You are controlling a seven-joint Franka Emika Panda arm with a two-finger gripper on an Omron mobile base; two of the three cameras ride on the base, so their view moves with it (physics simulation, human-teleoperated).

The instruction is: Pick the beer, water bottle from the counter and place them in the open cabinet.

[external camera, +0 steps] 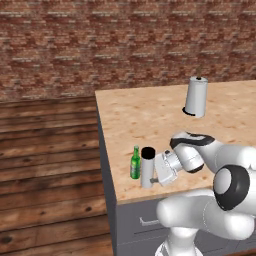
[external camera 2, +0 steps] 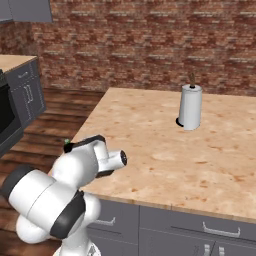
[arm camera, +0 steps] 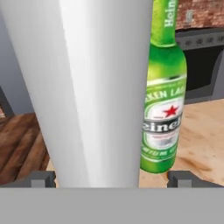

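The water bottle (external camera: 146,167), a silver-grey cylinder with a black cap, stands near the front left corner of the counter (external camera: 150,115). The green beer (external camera: 135,163) stands just left of it, almost touching. My gripper (external camera: 151,178) reaches in from the right at the water bottle's lower half. In the hand view the water bottle (arm camera: 92,87) stands between my open fingertips (arm camera: 41,179), and my gripper (arm camera: 111,179) is not closed on it. The beer (arm camera: 164,96) stands behind it to the right. A grey wall cabinet (external camera 2: 25,10) shows at the top left; I cannot tell whether it is the open cabinet.
A grey paper-towel roll (external camera: 196,96) stands on a round base at the counter's far right. The counter's left edge drops to a wooden floor (external camera: 45,165). A dark appliance (external camera 2: 7,120) and grey base cabinets (external camera 2: 27,92) stand at the left.
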